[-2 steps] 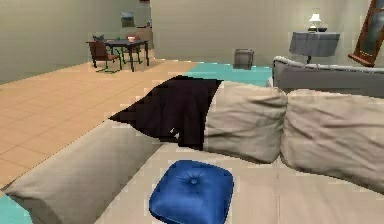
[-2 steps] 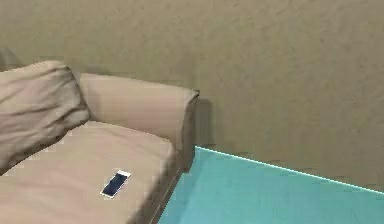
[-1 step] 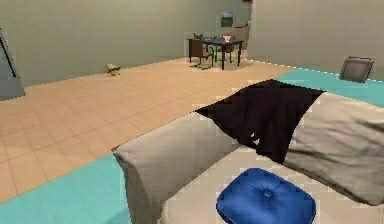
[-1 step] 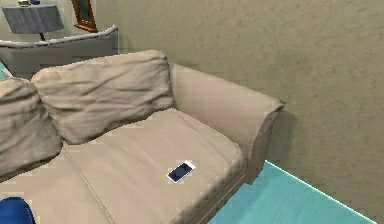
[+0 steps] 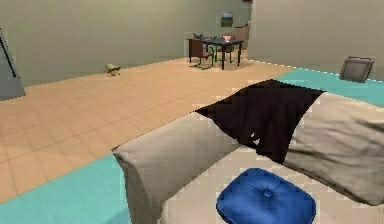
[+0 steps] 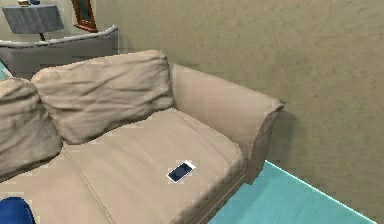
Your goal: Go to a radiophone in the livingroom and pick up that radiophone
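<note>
Apparently the approach is nearly done: the radiophone [image 6: 181,171] lies flat on the beige sofa [image 6: 225,105], near the seat's front edge at the armrest end. The pickup is not yet done, and I cannot tell the jaws' state.

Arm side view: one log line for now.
target: flat phone-like device | where: lying on beige sofa seat | status: not yet lifted
</note>
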Motion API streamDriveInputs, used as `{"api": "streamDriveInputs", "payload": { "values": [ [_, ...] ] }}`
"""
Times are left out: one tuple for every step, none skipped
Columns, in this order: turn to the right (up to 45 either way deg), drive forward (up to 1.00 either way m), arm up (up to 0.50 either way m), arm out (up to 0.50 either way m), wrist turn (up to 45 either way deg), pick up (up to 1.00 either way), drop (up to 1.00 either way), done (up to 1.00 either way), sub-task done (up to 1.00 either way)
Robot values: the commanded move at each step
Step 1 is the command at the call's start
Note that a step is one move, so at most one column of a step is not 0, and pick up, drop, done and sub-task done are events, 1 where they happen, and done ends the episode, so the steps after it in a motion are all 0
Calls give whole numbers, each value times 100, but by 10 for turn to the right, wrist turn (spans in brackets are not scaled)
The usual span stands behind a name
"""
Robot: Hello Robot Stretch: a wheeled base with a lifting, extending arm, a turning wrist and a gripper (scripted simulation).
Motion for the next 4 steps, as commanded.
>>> {"api": "streamDriveInputs", "payload": {
  "values": [
    [0,0,2,0,0,0,0,0,0],
    [0,0,0,50,0,0,0,0,0],
    [0,0,0,0,450,0,0,0,0],
    [0,0,0,0,450,0,0,0,0]
  ]
}}
